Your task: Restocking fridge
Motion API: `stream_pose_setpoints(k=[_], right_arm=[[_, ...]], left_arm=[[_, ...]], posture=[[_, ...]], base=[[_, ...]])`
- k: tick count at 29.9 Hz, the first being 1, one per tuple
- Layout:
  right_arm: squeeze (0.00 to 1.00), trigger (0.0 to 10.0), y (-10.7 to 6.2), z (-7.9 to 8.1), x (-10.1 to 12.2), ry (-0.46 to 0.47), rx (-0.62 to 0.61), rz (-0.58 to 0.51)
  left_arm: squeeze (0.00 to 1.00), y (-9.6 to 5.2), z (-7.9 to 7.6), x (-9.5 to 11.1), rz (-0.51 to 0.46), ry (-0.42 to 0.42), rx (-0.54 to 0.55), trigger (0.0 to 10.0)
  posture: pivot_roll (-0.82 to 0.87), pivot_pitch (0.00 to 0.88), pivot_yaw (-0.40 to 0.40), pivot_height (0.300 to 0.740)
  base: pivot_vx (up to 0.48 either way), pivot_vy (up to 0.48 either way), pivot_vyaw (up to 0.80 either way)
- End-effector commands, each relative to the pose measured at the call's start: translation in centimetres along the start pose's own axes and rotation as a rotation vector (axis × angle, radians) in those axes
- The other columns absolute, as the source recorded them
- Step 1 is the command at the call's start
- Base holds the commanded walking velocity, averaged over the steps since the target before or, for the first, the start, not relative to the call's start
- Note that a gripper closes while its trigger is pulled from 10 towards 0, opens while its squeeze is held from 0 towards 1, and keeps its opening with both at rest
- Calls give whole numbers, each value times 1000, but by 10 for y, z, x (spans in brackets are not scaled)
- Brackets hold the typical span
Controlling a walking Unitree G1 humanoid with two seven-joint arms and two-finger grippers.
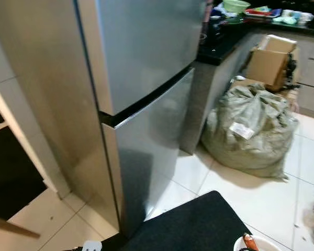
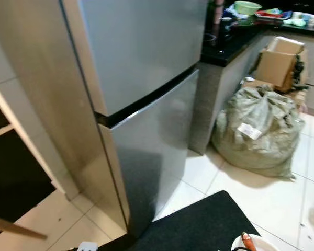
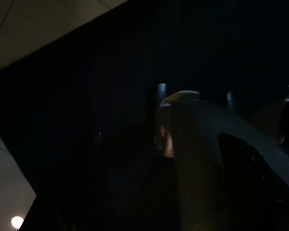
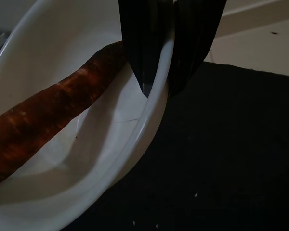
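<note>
Inside a white bowl (image 4: 62, 192) lies a carrot (image 4: 48, 120), and the right gripper (image 4: 159, 89) pinches the bowl's rim, one finger inside, one outside. Bowl and gripper hang over a black mat (image 1: 193, 225) before the closed fridge (image 1: 141, 104). Left gripper (image 3: 197, 159): too dark, cannot tell. Sack (image 1: 251, 130) and box (image 1: 269, 63) stand beyond

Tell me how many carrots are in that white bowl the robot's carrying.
1. A single carrot lies slanted in the white bowl, whose rim the right claw pinches. The bowl's far side is out of frame, so more could be hidden.
</note>
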State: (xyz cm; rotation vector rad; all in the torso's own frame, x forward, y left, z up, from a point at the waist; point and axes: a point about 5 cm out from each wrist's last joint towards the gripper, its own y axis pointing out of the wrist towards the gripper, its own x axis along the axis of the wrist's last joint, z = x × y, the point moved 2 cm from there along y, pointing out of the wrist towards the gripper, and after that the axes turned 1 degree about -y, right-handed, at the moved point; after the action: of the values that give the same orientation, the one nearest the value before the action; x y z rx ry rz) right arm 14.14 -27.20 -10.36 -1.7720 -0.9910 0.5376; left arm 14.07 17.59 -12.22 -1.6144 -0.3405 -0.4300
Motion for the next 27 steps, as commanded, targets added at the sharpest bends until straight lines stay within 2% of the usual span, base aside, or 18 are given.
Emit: stream_pose_setpoints(k=[1,8,11,13,21,27], right_arm=[[0,10000,0,-3,1,-9,-11,-1],[0,10000,-1,-16,-6,-41,-106,42],[0,10000,-1,-19,-6,-61,-132,45],[0,10000,-2,-23,-5,-43,-153,40],[0,10000,-2,-21,-6,-25,-156,50],[0,10000,-2,-18,-9,-15,-151,61]], left_arm=[[0,-2,0,-13,47,-10,5,10000],[0,-2,0,-13,43,-13,9,10000],[0,-2,0,-13,43,-13,9,10000],[0,-2,-1,-12,38,-5,-5,10000],[0,-2,-2,-12,31,-18,-7,10000],[0,-2,6,-4,-5,-41,23,10000]], posture=[[-108,42,-55,740],[-106,44,-56,740],[-105,45,-56,740],[-105,45,-56,740],[-105,45,-56,740],[-104,46,-54,740]], base=[[0,0,781],[0,0,789],[0,0,0],[0,0,0],[0,-471,0],[0,0,0]])
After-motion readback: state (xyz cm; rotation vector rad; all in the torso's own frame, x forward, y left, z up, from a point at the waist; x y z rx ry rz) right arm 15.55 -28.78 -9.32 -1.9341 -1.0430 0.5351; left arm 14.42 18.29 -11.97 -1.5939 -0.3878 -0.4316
